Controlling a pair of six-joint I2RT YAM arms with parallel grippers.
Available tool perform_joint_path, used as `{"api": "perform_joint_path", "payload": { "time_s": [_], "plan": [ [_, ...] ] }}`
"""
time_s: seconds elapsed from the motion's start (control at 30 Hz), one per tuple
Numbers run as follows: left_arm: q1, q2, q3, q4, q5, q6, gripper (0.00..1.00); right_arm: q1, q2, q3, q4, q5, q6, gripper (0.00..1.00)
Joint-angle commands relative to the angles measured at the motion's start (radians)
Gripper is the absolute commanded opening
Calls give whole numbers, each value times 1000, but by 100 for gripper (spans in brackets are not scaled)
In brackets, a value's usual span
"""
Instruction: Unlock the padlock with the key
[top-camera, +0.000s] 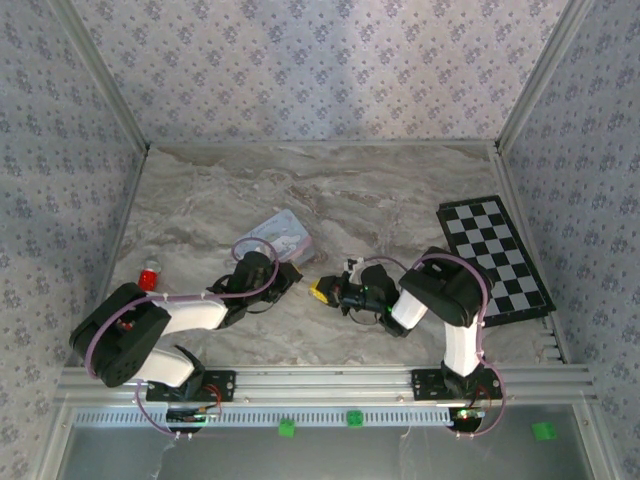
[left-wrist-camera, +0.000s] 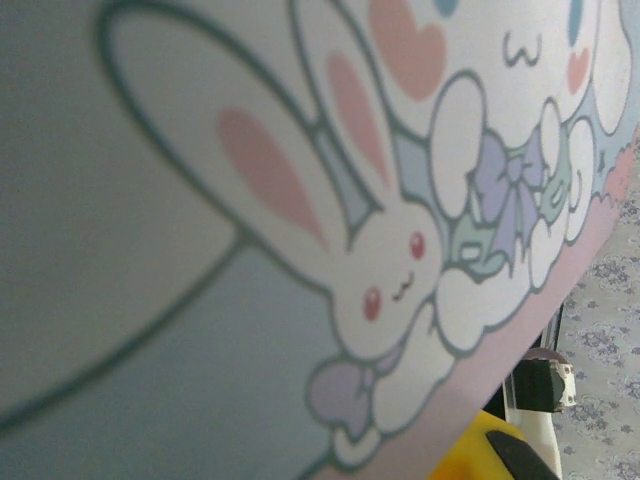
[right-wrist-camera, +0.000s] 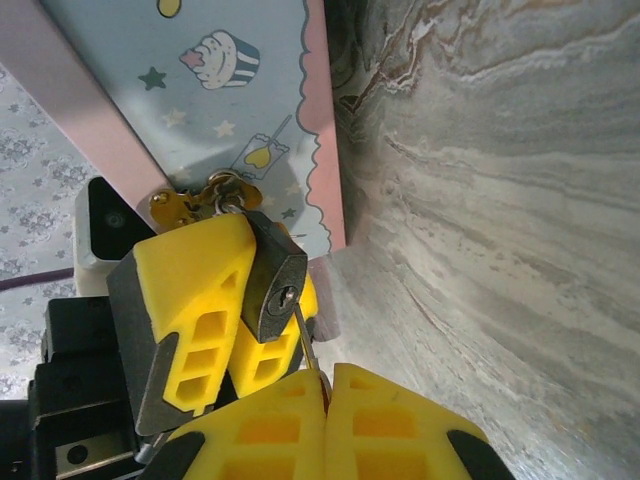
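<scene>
Marbled worktop lies under us; over its middle our left hand clamps the padlock, and our right hand pinches the thin key at the keyhole. We judge a skewed twist could bend the key or work the padlock loose.

Soft, even light with faint shadows. Left wrist view: tin blurred toward the left. Right wrist view: padlock sharp.

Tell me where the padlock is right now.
In the right wrist view, left of centre, the padlock is clamped in the left gripper, in front of the tin, with the key from the right gripper at its keyhole.
</scene>
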Motion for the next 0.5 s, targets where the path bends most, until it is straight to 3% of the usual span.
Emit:
{"api": "perform_joint_path", "payload": {
  "time_s": [0.0,0.47],
  "plan": [
    [0,10,18,15,65,-53,0,-17,-9,-5,37,-34,17,0],
    [1,-4,17,31,63,-69,0,-22,-5,7,37,-48,37,0]
  ]
}}
